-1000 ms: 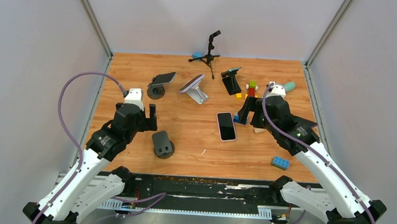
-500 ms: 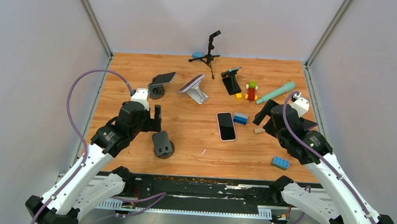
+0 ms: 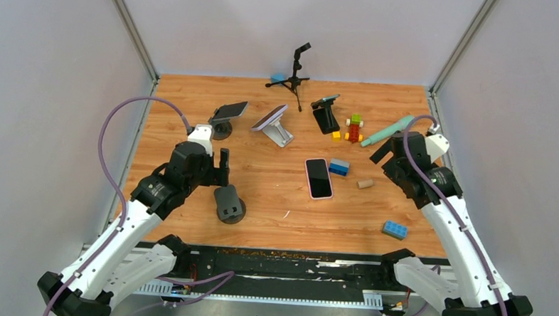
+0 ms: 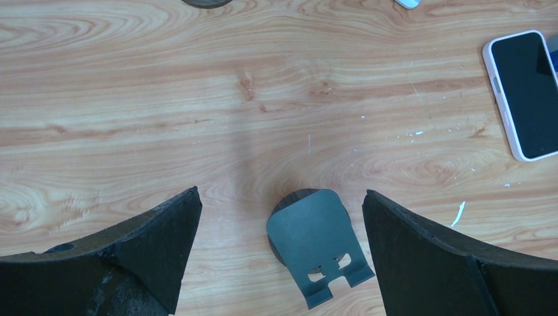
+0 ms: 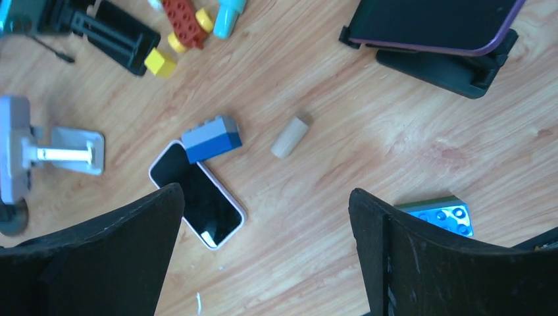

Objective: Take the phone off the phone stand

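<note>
A pink-cased phone (image 3: 318, 177) lies flat, screen up, on the wooden table; it also shows in the left wrist view (image 4: 526, 92) and the right wrist view (image 5: 196, 201). An empty dark phone stand (image 3: 229, 202) stands to its left, and in the left wrist view this stand (image 4: 318, 247) sits just below and between my fingers. My left gripper (image 3: 219, 168) (image 4: 281, 195) is open and empty above the stand. My right gripper (image 3: 385, 153) (image 5: 266, 193) is open and empty, right of the phone.
Phones rest on a black stand (image 3: 229, 113), a white stand (image 3: 270, 117) and a small black stand (image 3: 326, 117). A purple-edged phone on a black stand (image 5: 431, 23) shows only in the right wrist view. Blue bricks (image 3: 339, 167) (image 3: 394, 229), a wooden peg (image 3: 364, 183), a teal marker (image 3: 386, 130) and a tripod (image 3: 294, 73) are around.
My right arm has drawn back to the right, away from the flat phone, uncovering the teal marker and peg. My left gripper has edged slightly right and forward over the empty stand.
</note>
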